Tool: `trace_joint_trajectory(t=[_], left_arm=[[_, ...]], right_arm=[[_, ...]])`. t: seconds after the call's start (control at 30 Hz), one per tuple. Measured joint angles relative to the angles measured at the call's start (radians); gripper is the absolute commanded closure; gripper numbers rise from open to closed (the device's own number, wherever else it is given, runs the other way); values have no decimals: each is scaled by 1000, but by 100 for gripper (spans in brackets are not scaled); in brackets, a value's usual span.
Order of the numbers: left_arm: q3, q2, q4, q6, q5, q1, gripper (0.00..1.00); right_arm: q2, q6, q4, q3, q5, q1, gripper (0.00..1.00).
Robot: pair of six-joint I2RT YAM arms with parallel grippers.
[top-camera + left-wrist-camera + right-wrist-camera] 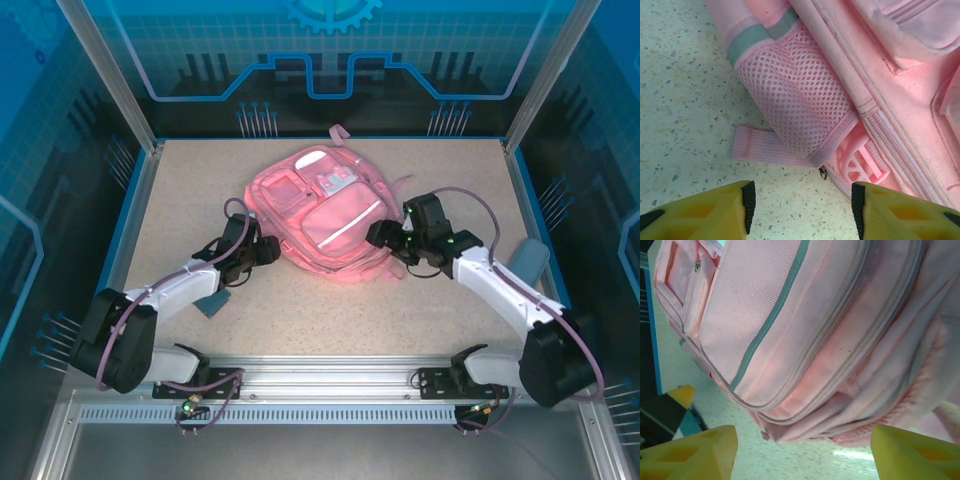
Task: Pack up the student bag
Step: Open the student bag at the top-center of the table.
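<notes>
- Placement: the student bag (320,215) lies flat on the tabletop (190,190), front pockets facing up. It is centred toward the far side, between your two arms.
- Your left tool (802,210) stands open: the yellow fingers (715,212) are apart, with bare speckled tabletop between them, and it grips nothing. It points at the bag's near-left corner and sits just short of it.
- Ahead of that tool you have the mesh side pocket (800,100) and a loose webbing strap (760,147) lying flat on the tabletop. A pink plastic buckle (860,162) sits beside the zip.
- Your right tool (805,455) is also open, with its fingers spread wide. The bag's lower edge sits just ahead of the gap, and no fabric is pinched. From above, this tool is at the bag's right side.
- You cannot tell from these views whether either tool touches the fabric.
- Other items: a grey-blue flat object (212,303) lies under your left arm. A similar object (530,262) lies by the tabletop's right edge, apart from the bag.
</notes>
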State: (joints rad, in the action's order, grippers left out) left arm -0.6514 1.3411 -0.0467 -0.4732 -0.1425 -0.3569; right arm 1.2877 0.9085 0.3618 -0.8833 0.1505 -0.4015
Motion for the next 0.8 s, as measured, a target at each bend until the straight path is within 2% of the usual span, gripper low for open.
trace_joint_trajectory(t=[0.23, 0.47, 0.53, 0.6, 0.7, 0.8], left_arm=[[0, -11, -2, -8, 0, 1, 43], [12, -22, -8, -8, 0, 3, 42], [13, -22, -9, -8, 1, 3, 42], [13, -22, -8, -8, 1, 3, 42], [14, -22, -8, -8, 6, 5, 42], [15, -22, -5, -7, 13, 7, 41]], right_arm=[[186, 88, -63, -79, 46, -21, 41], [315, 154, -106, -125, 76, -28, 46], [335, 164, -120, -129, 84, -30, 53], [351, 171, -129, -133, 95, -31, 66], [360, 175, -129, -143, 97, -31, 81], [356, 162, -96, -175, 91, -31, 90]])
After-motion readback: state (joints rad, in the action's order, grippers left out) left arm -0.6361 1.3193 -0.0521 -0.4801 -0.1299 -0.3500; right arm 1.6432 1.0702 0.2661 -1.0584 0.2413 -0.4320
